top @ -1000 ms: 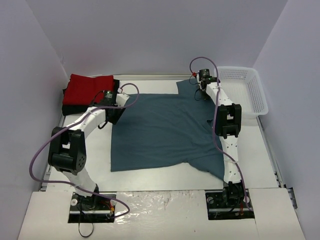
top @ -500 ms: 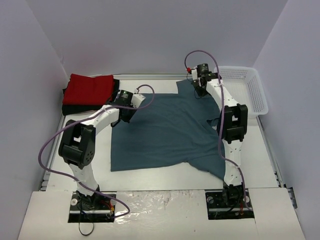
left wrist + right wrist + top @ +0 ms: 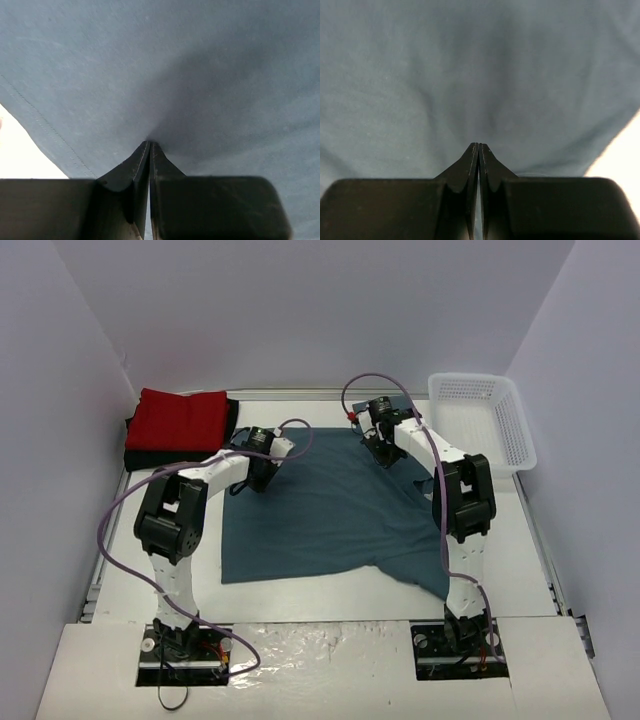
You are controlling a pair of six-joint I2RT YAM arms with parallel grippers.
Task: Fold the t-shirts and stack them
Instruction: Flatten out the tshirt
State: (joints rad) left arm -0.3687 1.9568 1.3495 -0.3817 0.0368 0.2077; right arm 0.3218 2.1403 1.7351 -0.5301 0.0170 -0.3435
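1. Your left hand [image 3: 150,143] is pinched closed on the teal t-shirt [image 3: 330,510], at its far-left part.
2. Your right hand [image 3: 478,145] clamps its far-right part.
3. The shirt lies spread on the counter [image 3: 330,592].

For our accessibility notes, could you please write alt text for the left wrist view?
The left pincer, shut, pinches a fold of the slate-blue t-shirt, which fills nearly the whole view. A pale patch of table shows at lower left, beyond the shirt's stitched hem.
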